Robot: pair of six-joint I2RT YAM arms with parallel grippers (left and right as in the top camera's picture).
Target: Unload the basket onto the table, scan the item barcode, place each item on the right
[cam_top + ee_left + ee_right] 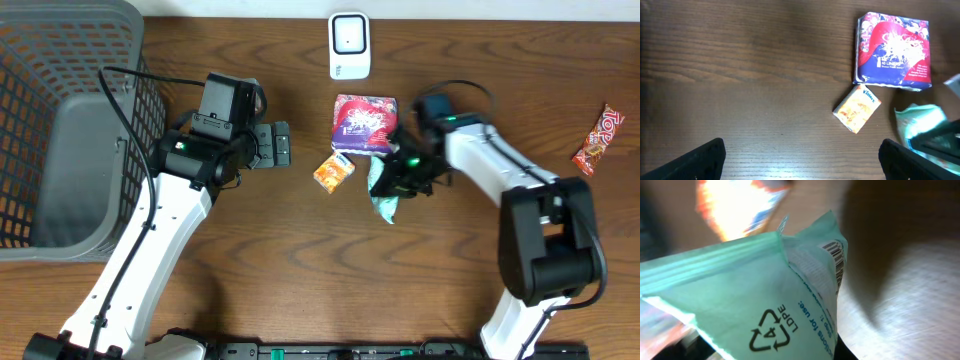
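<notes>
Pinching pouch (386,207) with right gripper (390,182); left gripper (285,145) spread wide. Lift, keep film taut, turn barcode (836,260) toward scanner (349,45) beyond gripper.

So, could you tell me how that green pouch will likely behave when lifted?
Probably floppy: the green pouch is thin, creased LDPE film. Likely light for its size. Its barcode sits by a fold, so it may curl.

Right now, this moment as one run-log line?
right hand: shut on green packet | left hand: open, empty | scanner: at far edge
</notes>
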